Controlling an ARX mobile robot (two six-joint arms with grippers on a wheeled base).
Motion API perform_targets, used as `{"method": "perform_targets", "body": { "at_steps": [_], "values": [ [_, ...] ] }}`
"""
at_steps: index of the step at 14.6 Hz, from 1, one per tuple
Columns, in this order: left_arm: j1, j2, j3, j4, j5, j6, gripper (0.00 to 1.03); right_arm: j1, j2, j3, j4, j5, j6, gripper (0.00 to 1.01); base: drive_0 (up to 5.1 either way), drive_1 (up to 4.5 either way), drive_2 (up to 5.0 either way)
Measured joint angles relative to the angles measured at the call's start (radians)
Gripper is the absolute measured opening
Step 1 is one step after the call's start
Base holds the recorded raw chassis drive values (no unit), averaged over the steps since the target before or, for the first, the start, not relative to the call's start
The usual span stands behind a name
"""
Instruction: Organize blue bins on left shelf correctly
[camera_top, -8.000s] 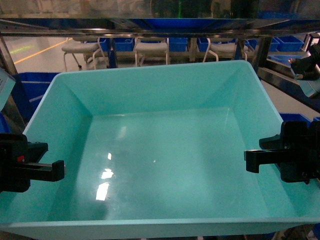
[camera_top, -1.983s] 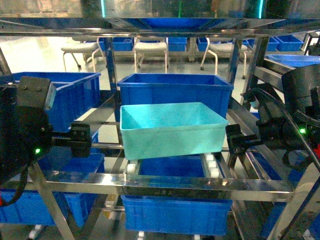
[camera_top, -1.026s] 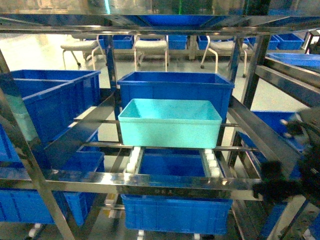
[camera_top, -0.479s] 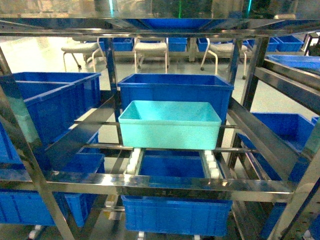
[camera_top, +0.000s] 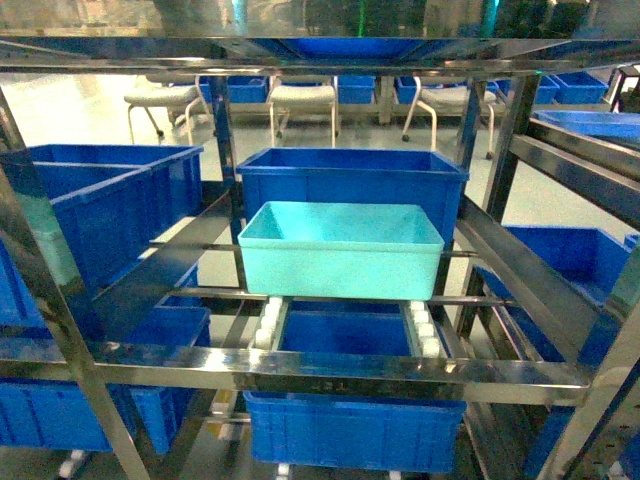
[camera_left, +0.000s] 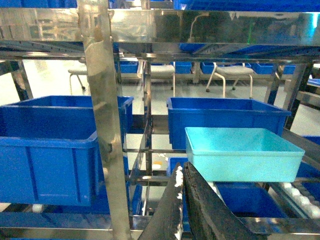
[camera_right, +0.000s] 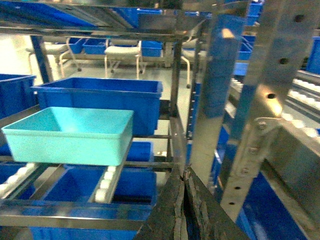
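Head view: aqua tub (camera_top: 341, 248) sits on the roller strips (camera_top: 267, 320) of the steel shelf (camera_top: 330, 368), just in front of a dark blue bin (camera_top: 352, 180) and level with it. No arm or claw shows here. Two seconds ago both claws flanked the tub at its sides; one second ago only the right one was visible, low at the right edge; now both are gone from this view. So the tub is released and the arms are pulled back.

Left wrist view: the left claw (camera_left: 181, 176) fills the bottom centre, its two dark fingers (camera_left: 200, 205) pressed together, nothing between them. The tub (camera_left: 240, 155) is ahead and to the right of the claw, well apart. A shelf post (camera_left: 107, 125) stands ahead and to the left, with another blue bin (camera_left: 50, 145) further left behind it.

Right wrist view: the right claw (camera_right: 183, 187) is at the bottom centre, fingers (camera_right: 167, 210) meeting at the tips, empty. The tub (camera_right: 70, 135) lies ahead and to the left, well apart, on its rollers (camera_right: 106, 182). A perforated post (camera_right: 260, 100) is close by on the right.

Judgement: placement looks done. Tub rests flat and square on the tier, no tilt seen. What remains, if anything, is probably just checking its seat or moving off.
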Motion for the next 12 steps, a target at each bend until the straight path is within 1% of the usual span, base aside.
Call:
{"method": "perform_targets", "body": {
  "at_steps": [1,2,3,4,5,8,12],
  "values": [
    [0.0,-0.08,0.0,-0.076,0.0,0.0,0.02,-0.019,-0.073,-0.012,-0.05,0.001,0.0,0.02,0.0,0.0,0.0],
    [0.0,-0.165,0.0,-0.165,0.001,0.0,0.02,-0.017,-0.144,-0.026,-0.11,-0.004,0.0,0.02,0.0,0.0,0.0],
    [-0.001,-0.238,0.0,-0.233,0.0,0.0,0.02,-0.017,-0.237,-0.032,-0.222,-0.006,0.0,0.02,0.0,0.0,0.0],
    [-0.001,-0.332,0.008,-0.362,0.0,0.0,0.02,-0.017,-0.348,-0.032,-0.323,-0.006,0.0,0.02,0.0,0.0,0.0],
    [-0.001,-0.415,0.008,-0.438,0.0,0.0,0.02,-0.017,-0.452,-0.033,-0.401,-0.007,0.0,0.02,0.0,0.0,0.0],
    [-0.001,-0.538,0.008,-0.562,0.0,0.0,0.02,-0.017,-0.631,-0.041,-0.562,-0.006,0.0,0.02,0.0,0.0,0.0],
    [-0.001,-0.655,0.008,-0.673,0.0,0.0,0.02,-0.017,-0.816,-0.042,-0.736,-0.006,0.0,0.02,0.0,0.0,0.0]
  ]
}}
